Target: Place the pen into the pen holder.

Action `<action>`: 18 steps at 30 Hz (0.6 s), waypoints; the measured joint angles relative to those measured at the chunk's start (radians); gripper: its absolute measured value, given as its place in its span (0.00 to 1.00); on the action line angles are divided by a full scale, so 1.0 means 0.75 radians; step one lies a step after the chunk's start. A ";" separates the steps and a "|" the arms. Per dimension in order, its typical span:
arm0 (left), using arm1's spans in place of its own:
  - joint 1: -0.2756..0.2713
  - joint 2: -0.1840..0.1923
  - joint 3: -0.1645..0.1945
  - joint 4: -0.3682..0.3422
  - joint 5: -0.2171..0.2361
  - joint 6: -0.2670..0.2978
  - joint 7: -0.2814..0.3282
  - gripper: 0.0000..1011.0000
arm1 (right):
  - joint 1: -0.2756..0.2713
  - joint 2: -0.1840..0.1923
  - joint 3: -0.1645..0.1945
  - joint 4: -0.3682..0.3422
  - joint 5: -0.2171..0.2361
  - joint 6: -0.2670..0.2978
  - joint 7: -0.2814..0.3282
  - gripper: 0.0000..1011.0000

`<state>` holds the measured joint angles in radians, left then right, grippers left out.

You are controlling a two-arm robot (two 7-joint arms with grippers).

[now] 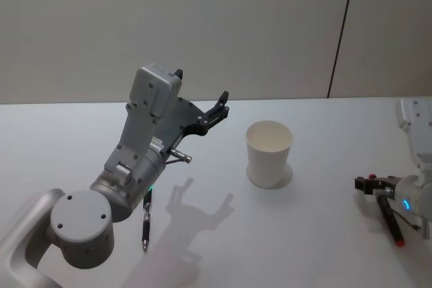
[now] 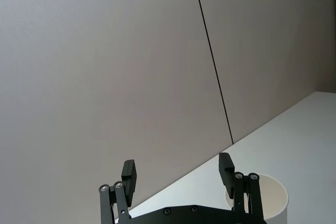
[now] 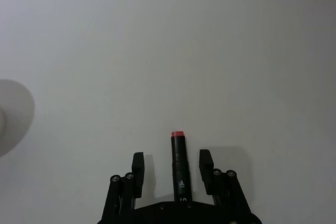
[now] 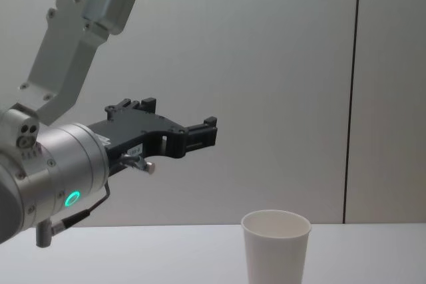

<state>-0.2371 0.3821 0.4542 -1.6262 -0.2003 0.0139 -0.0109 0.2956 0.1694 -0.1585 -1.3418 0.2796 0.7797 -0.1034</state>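
Note:
The pen holder (image 1: 268,153) is a white paper cup standing upright mid-table, also seen in the chest view (image 4: 276,244) and the left wrist view (image 2: 265,200). A black pen (image 1: 146,220) lies on the table under my left arm. My left gripper (image 1: 221,102) (image 2: 177,166) (image 4: 210,131) is open and empty, raised well above the table to the left of the cup. A second black pen with a red end (image 3: 178,169) (image 1: 391,224) lies on the table at the right. My right gripper (image 3: 171,156) (image 1: 379,190) is low and open, one finger on each side of it.
The white table (image 1: 324,247) runs back to a plain wall with a dark vertical seam (image 1: 341,32). My left arm's large joint (image 1: 81,227) sits at the near left, over part of the table.

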 joint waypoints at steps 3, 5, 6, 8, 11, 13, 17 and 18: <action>0.000 0.000 0.000 0.000 0.000 0.000 0.000 0.99 | 0.003 -0.003 0.001 0.014 -0.007 -0.004 0.002 0.60; 0.000 0.000 0.000 0.000 0.000 0.000 0.000 0.99 | 0.005 -0.004 0.001 0.022 -0.010 -0.007 0.002 0.56; 0.000 0.000 0.000 0.000 0.000 0.000 0.000 0.99 | 0.005 -0.004 0.001 0.026 -0.012 -0.008 0.003 0.50; 0.000 0.000 0.000 0.000 0.000 0.000 0.000 0.99 | 0.008 -0.006 0.001 0.038 -0.018 -0.011 0.003 0.46; 0.000 0.000 0.000 0.000 0.000 0.000 0.000 0.99 | 0.013 -0.008 0.002 0.058 -0.026 -0.016 0.003 0.35; 0.000 0.000 0.000 0.000 0.000 0.000 0.000 0.99 | 0.015 -0.010 0.002 0.070 -0.031 -0.019 0.003 0.30; 0.000 0.000 0.000 0.000 0.000 0.000 0.000 0.99 | 0.020 -0.012 0.003 0.087 -0.039 -0.025 0.004 0.18; 0.000 0.000 0.000 0.000 0.000 0.000 0.000 0.99 | 0.022 -0.014 0.004 0.093 -0.041 -0.029 0.004 0.18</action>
<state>-0.2371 0.3821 0.4542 -1.6262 -0.2004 0.0139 -0.0109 0.3118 0.1592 -0.1556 -1.2719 0.2490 0.7583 -0.1003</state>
